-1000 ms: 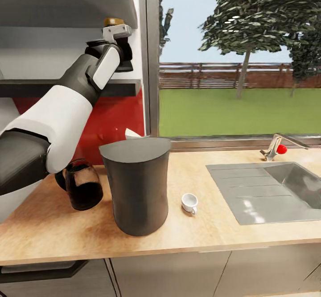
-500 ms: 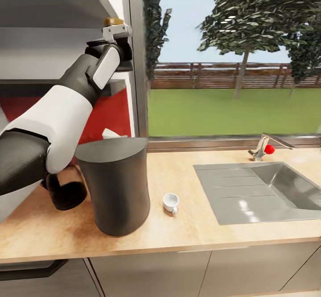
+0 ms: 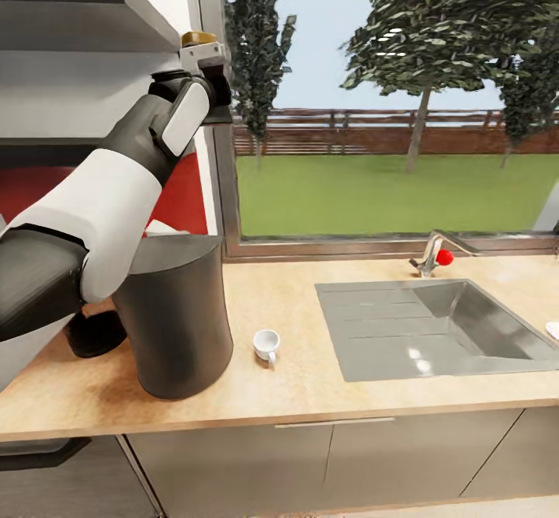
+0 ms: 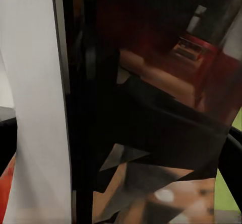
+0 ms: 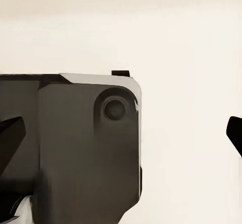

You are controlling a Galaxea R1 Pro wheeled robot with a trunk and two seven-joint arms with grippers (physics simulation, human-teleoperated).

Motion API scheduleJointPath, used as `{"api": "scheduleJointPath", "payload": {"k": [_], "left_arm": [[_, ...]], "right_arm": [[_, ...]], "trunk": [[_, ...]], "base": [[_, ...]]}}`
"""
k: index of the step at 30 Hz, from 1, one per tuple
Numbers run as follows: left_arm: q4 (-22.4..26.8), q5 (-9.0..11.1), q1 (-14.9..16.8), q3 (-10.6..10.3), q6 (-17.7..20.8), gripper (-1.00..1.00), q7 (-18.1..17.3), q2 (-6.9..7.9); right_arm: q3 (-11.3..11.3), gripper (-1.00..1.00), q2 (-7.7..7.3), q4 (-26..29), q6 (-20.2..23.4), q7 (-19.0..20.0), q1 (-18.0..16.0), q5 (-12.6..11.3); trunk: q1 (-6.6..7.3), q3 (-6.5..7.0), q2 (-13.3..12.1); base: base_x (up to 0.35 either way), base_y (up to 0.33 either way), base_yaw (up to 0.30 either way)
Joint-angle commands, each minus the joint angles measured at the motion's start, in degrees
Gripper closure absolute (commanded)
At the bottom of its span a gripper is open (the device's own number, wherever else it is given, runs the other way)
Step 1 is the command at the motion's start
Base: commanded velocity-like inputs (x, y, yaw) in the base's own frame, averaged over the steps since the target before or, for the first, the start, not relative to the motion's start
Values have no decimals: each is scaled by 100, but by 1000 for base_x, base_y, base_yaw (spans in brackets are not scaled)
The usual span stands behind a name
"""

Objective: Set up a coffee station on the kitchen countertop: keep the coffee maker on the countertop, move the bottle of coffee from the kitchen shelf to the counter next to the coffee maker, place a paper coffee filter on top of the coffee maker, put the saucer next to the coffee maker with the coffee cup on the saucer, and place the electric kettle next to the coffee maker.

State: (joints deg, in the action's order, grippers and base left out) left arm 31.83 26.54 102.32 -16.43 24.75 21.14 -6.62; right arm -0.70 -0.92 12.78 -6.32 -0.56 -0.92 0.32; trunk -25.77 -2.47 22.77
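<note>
Bottle of coffee (image 3: 199,39), gold cap showing, upper left of head view, pinched in left gripper (image 3: 208,75) fingers, raised above kitchen countertop (image 3: 310,401). Coffee cup (image 3: 266,344) lower centre. Right gripper fingers: cannot tell.

A home kitchen, rendered in simulation. Marked as such by a long light wood worktop (image 3: 326,394) with an inset steel sink (image 3: 435,332), tap (image 3: 432,252) and grey cabinet fronts (image 3: 310,464). At the far side, a wide window (image 3: 388,99) onto lawn, trees and fence; to the left, a dark wall shelf (image 3: 70,17) against a white and red wall.
</note>
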Motion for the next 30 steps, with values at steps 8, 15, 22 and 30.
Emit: {"api": "scheduleJointPath", "payload": {"k": [8,15,22,30], "left_arm": [[142,120,-132,-36,39,100,-9,-3],[2217,48,-1485,-29,871,100,-937,124],[3816,117,-2327,-12,1572,100,-1794,746],[4843,375,-3018,14,1902,100,-2382,1501]], "right_arm": [[-1,-100,1,-4,-19,-6,-5,3],[-1,-100,0,-4,-19,-6,-5,3],[7,-100,-2,-4,-19,-6,-5,3],[11,-100,-3,-4,-27,-6,-5,3]], "trunk": [[-2,-14,14],[-2,-14,14],[-2,-14,14],[-2,-14,14]], "base": [[-91,-82,0],[-3,-3,0],[0,0,0],[0,0,0]]}}
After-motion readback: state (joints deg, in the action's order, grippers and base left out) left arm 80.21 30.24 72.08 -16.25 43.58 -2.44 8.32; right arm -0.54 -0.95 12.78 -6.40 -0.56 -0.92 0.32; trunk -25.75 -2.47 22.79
